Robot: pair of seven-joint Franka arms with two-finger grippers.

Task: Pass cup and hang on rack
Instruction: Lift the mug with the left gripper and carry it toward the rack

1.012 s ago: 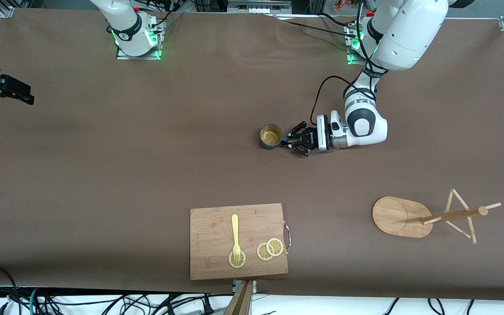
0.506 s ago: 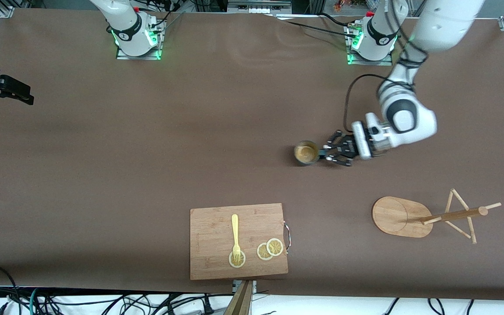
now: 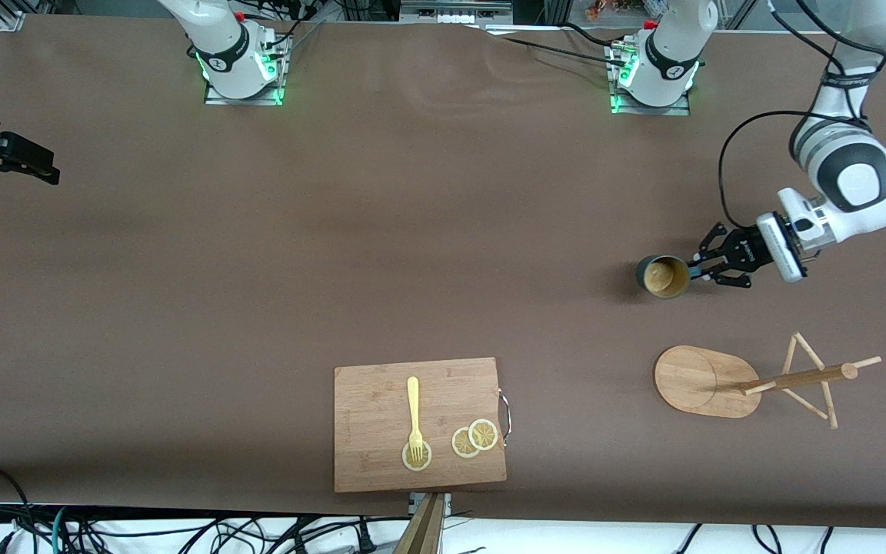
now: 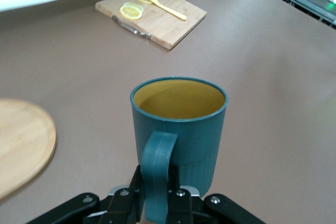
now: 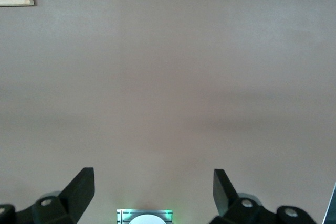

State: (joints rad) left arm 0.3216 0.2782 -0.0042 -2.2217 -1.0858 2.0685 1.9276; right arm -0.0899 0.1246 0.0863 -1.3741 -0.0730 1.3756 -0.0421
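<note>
The cup [image 3: 664, 276] is upright in the air over bare table [image 3: 412, 231] at the left arm's end, above the strip just short of the rack [image 3: 751, 381]. The left gripper [image 3: 701, 267] is clamped on its handle [image 4: 157, 174], likely so the handle loop stays presentable to a peg and the mouth stays level. The rack stands nearer the front camera; its pegs [image 3: 812, 369] fan out and look thin, and which one is the target cannot be told. In the left wrist view only the rack's base edge [image 4: 21, 145] shows; pole and pegs are cut off. The right gripper [image 5: 152, 190] waits at the right arm's end of the table with jaws spread wide, holding nothing. A cutting board [image 3: 420, 423] with fork [image 3: 413, 412] and lemon slices [image 3: 474, 438] lies well apart.
</note>
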